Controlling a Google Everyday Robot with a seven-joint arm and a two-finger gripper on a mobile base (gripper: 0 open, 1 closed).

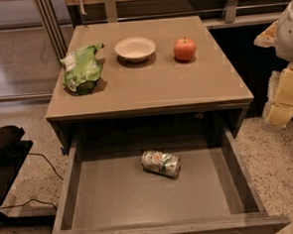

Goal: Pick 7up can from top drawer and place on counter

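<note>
The counter [184, 87] is standing above the top drawer [116, 195], which is hanging open. The gripper [284, 98] is hovering at the right edge beside the counter and is partly cut off; it is open. The 7up can [161, 163] is lying on its side on the drawer floor, down-left of the gripper, with its long axis running left-right, slightly slanted.

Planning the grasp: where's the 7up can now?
In the camera view, the 7up can lies on its side in the top drawer, mid-width toward the back; the gripper is at the right edge, beside the counter.
</note>
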